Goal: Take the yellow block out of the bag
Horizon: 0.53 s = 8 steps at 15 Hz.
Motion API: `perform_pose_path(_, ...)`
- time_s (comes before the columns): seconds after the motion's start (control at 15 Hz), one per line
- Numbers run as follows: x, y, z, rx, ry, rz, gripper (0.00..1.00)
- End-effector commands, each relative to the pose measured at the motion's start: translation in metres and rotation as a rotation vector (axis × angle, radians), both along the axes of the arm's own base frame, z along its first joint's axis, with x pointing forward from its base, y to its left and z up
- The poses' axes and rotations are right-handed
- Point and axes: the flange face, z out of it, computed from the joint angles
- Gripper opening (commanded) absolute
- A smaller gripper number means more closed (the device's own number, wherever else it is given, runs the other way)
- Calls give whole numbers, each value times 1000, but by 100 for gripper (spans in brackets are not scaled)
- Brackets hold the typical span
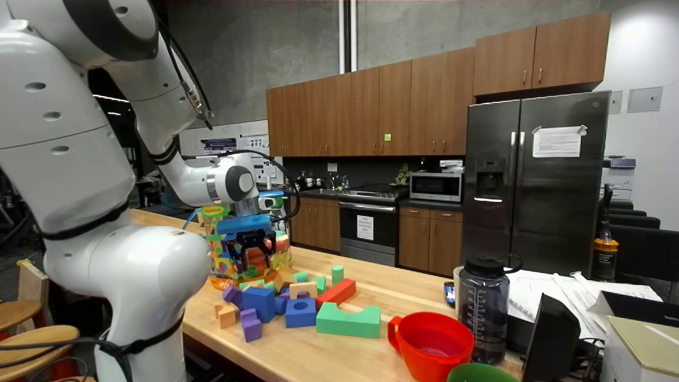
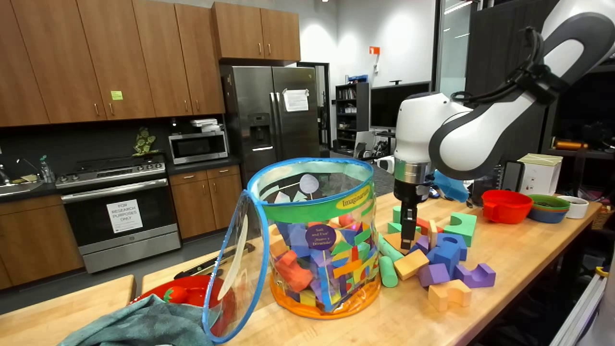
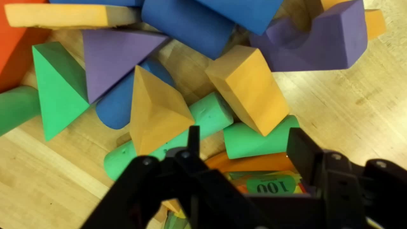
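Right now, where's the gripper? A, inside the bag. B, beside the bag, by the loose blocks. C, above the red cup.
B: in an exterior view the gripper hangs outside the bag, close by the loose blocks.

In an exterior view, a grey wall [image 1: 313, 37] rises at twelve o'clock above brown cupboards [image 1: 366, 114]. The fridge [image 1: 541, 191] stands at three, round stools [image 1: 48, 333] at eight, the wooden desk [image 1: 329, 361] at six; light [image 1: 644, 32] glows on the white wall [image 1: 647, 66] at two.
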Motion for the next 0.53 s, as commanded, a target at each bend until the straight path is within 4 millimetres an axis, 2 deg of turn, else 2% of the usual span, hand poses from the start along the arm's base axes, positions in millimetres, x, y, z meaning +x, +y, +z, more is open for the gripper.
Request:
perform_pose_path(0.0, -1, 1, -1, 20, 13, -17, 99)
perform_pose_path(0.47, -2, 4, -2, 37, 23, -30, 100)
